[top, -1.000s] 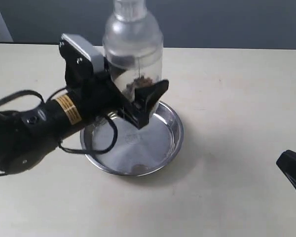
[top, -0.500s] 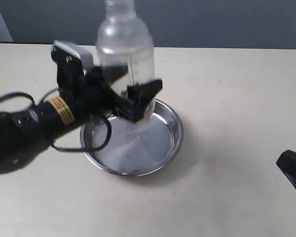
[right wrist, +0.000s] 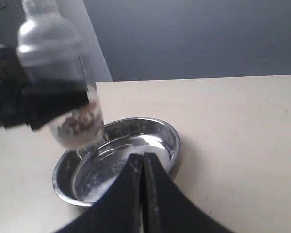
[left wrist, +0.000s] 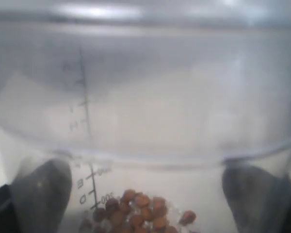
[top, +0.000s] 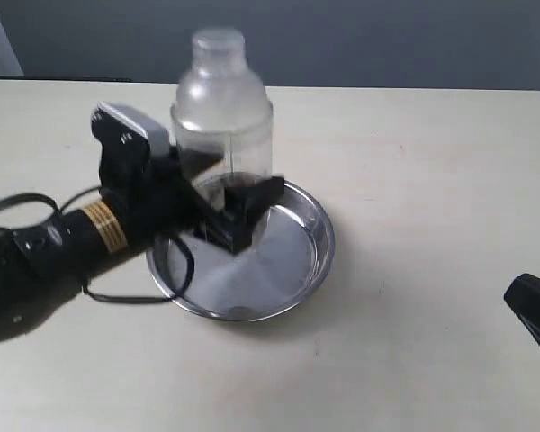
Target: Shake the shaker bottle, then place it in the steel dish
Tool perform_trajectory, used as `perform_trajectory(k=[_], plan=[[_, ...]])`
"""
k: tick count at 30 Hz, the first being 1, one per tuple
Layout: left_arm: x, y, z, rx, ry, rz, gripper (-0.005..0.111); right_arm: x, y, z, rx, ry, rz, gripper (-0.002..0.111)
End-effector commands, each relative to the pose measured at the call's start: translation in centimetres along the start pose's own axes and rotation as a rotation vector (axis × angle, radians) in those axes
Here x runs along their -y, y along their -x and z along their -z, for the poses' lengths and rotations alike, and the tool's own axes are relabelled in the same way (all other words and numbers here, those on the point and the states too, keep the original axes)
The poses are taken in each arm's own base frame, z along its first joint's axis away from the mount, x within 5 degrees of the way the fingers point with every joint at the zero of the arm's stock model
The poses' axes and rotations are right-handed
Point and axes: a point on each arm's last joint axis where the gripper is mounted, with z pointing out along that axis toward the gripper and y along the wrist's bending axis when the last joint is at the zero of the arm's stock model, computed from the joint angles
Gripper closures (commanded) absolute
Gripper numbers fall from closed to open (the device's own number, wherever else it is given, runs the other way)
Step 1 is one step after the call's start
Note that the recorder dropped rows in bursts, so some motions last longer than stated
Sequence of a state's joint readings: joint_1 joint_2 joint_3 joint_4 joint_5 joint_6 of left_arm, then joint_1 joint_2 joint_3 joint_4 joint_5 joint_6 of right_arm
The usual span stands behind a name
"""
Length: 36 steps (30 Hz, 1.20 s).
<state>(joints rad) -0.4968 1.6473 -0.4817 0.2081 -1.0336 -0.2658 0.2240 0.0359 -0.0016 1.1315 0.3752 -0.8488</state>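
Between the left gripper's clamped fingers, held the bottle upright, brown beads at its base, with the dish just beneath. Pinched the right gripper together on nothing, well apart.

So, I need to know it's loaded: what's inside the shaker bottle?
Brown granules with some white ones lie at the bottom of the shaker bottle; above them it looks empty. The left tool's fingers cover part of the lower wall.
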Motion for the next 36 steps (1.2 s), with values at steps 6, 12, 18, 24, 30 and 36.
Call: perform_trajectory(k=[6, 12, 18, 24, 30, 36], plan=[[0.3, -1.1, -1.0, 0.085, -0.06, 0.095, 0.106, 0.1, 0.0, 0.0, 0.005, -0.006, 0.006, 0.109], [0.0, 3.4, -1.4, -0.008, 0.05, -0.009, 0.106, 0.1, 0.0, 0.0, 0.005, -0.006, 0.006, 0.109], [-0.5, 1.6, -0.8, -0.032, 0.133, 0.063, 0.106, 0.1, 0.0, 0.0, 0.008, -0.009, 0.006, 0.109], [-0.8, 3.2, -1.6, -0.044, 0.107, 0.143, 0.107, 0.1, 0.0, 0.0, 0.003, -0.006, 0.008, 0.109], [-0.8, 2.9, -1.3, -0.107, 0.115, 0.124, 0.107, 0.1, 0.0, 0.0, 0.005, -0.008, 0.008, 0.109], [3.3, 4.2, -0.5, -0.011, -0.263, -0.08, 0.107, 0.1, 0.0, 0.0, 0.003, -0.006, 0.008, 0.109]])
